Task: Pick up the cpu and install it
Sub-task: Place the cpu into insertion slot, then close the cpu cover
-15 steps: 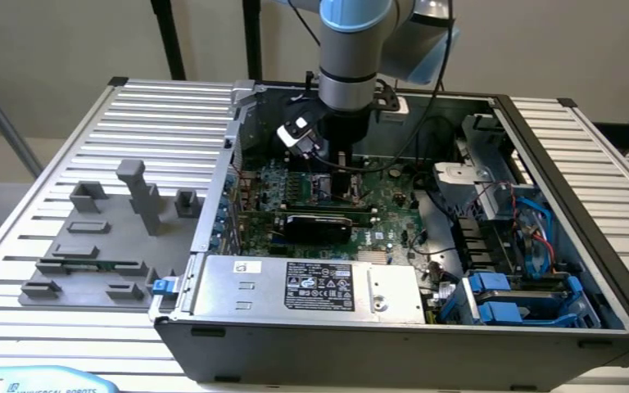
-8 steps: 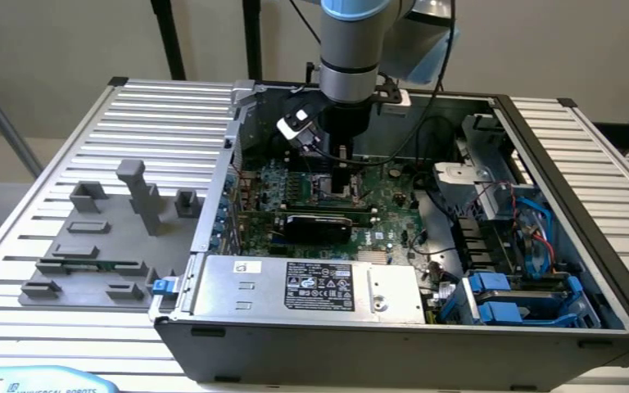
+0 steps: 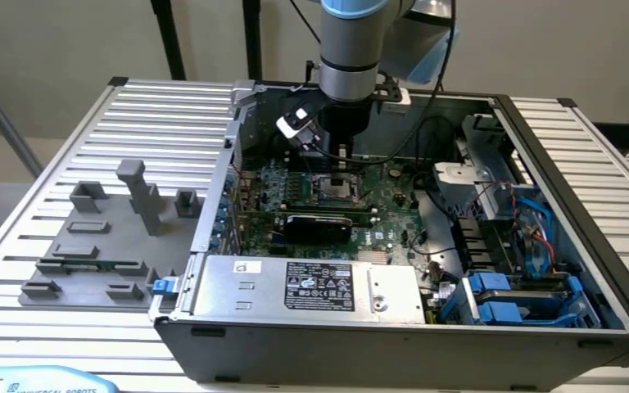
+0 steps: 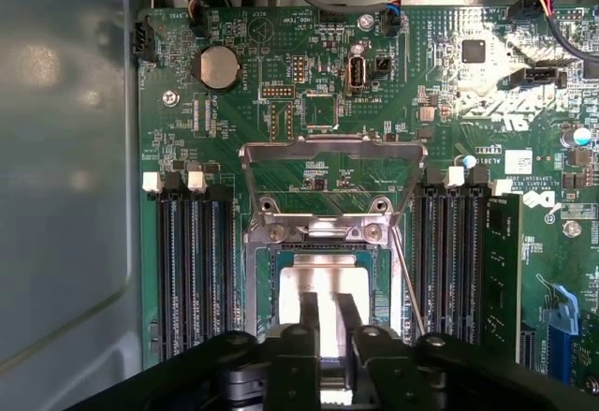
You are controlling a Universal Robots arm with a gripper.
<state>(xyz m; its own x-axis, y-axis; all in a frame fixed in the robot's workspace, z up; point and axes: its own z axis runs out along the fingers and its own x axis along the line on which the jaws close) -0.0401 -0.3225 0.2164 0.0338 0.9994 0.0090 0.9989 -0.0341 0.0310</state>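
Hovering above the motherboard (image 4: 281,102), my gripper (image 4: 328,300) presents jaws drawn nearly together, apparently grasping nothing, directly over the cpu (image 4: 323,275) lying in its socket (image 4: 323,232).

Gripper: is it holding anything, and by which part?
Nothing, it seems. The gripper, fingers close together, hangs over the cpu, which lies flat in its socket.

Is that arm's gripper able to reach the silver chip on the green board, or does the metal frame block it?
Probably yes. The gripper hangs directly over the cpu at the socket, and the metal frame is swung open away from it, leaving the chip's top uncovered.
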